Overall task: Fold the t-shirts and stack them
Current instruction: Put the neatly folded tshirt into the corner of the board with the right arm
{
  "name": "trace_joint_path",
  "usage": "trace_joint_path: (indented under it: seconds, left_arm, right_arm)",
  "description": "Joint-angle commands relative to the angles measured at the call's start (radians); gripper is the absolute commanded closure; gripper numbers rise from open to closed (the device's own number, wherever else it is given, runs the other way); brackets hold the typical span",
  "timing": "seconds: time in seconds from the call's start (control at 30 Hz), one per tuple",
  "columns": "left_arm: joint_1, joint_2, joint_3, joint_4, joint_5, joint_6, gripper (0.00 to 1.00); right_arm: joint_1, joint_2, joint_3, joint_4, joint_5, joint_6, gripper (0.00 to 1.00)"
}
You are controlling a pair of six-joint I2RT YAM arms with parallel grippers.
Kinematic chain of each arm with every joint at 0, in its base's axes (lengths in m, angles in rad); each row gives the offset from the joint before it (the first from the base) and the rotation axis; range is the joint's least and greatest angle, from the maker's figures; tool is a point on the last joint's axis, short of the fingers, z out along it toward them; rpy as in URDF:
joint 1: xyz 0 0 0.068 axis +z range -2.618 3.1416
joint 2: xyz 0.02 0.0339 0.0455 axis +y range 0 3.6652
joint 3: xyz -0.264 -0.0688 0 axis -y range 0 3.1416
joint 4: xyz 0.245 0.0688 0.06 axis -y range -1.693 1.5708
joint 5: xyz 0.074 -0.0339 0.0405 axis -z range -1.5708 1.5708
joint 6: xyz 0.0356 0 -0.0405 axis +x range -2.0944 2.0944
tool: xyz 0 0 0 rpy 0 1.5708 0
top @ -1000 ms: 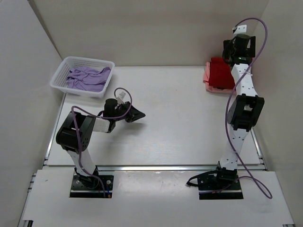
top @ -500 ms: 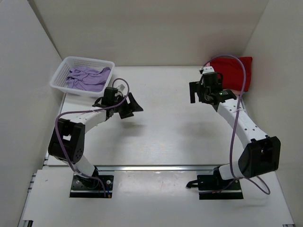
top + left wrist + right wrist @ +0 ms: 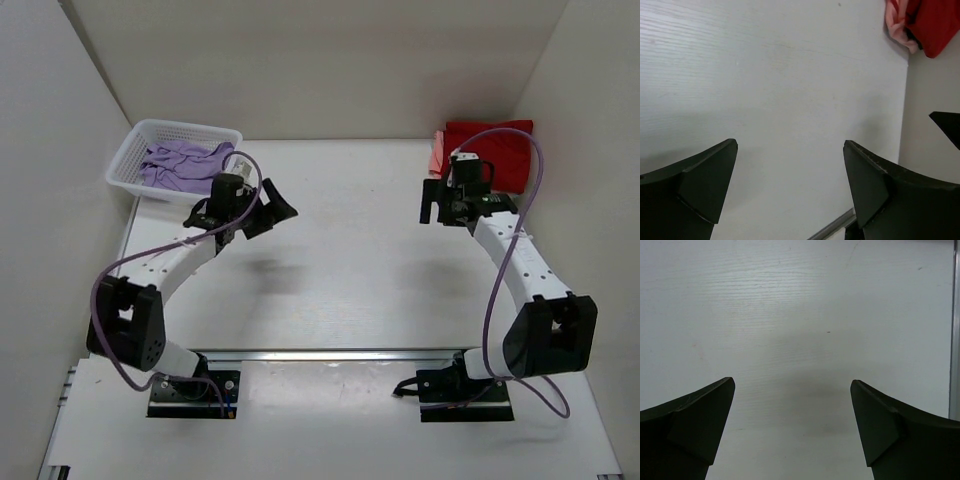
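Three t-shirts (image 3: 180,165) (image 3: 495,150) (image 3: 437,160), one basket (image 3: 128,152)

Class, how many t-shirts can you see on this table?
3: lavender shirt in the basket; red shirt over pink shirt, far right. Others may be hidden.

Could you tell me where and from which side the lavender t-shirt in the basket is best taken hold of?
Probably at a raised fold near the middle of the lavender t-shirt, coming straight down from above: it lies crumpled inside the white basket, whose walls block any sideways approach. The left hand, open and nearest, seems the natural one.
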Motion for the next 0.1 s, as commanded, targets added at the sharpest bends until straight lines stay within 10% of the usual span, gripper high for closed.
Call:
trace_joint_path:
  seconds: [0.0,0.07]
  left_arm:
    - [-0.013,-0.077,-0.016,-0.142,-0.182,0.078,0.01]
    - [-0.015,-0.110,-0.017,-0.188,-0.257,0.074,0.02]
  right_arm:
    - [0.023,-0.026,-0.011,0.014,-0.008,0.007,0.00]
    - [0.028,-0.023,-0.009,0.017,-0.013,0.004,0.01]
